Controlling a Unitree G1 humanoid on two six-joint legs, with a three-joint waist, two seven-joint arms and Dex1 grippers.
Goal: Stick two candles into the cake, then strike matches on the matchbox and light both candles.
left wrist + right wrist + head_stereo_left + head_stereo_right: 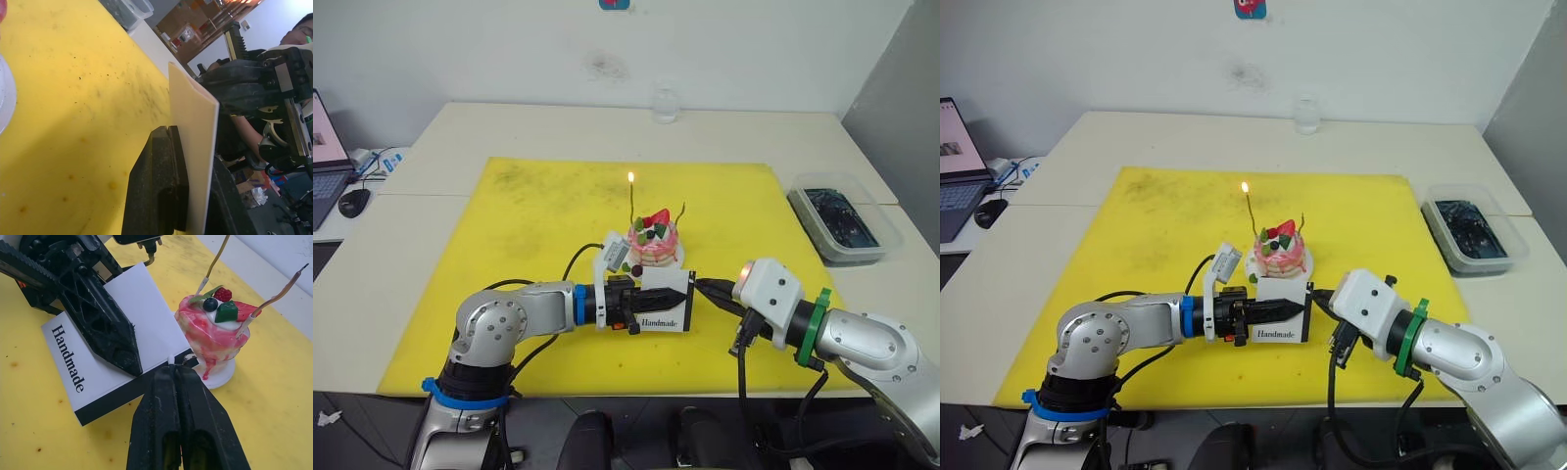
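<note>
The pink cake (654, 245) stands on its small white plate (222, 377) in the middle of the yellow mat (529, 225). Two thin candles stick up from it: the left candle (632, 206) burns with a small flame, the right candle (680, 212) is unlit. Just in front of the cake, my left gripper (680, 289) is shut on the white "Handmade" matchbox (151, 318) and holds it upright. My right gripper (172, 367) is shut, its tips at the box's dark side edge. A small match tip pokes out between them.
A clear plastic container (842, 220) with dark contents sits on the table off the mat's right edge. A glass (665, 103) stands at the back. A laptop (325, 162) and mouse (354, 201) lie far left. A person (298, 29) shows in the left wrist view.
</note>
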